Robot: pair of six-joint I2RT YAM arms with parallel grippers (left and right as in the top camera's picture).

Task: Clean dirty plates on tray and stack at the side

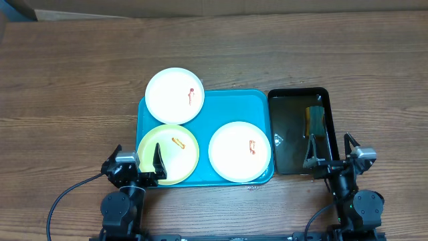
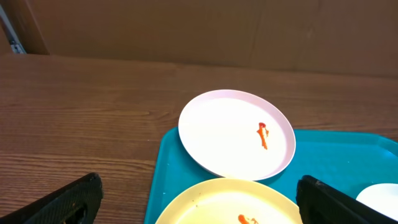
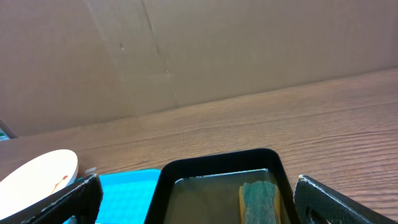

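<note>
Yellow-green plate [image 2: 231, 204] — just ahead, between left gripper's [image 2: 199, 183] spread fingers [image 2: 67, 203].

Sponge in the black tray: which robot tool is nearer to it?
Right. The right tool sits at the near end of the black tray, just short of the sponge; the left tool is far across, by the yellow-green plate.

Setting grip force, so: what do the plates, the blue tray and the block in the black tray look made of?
Rear white plate, right white plate and yellow-green plate: probably plastic or melamine, smooth, faint sheen. Blue tray: moulded plastic, uniform colour, rounded corners. Block in black tray: apparently sponge, yellow foam under green scouring layer.
</note>
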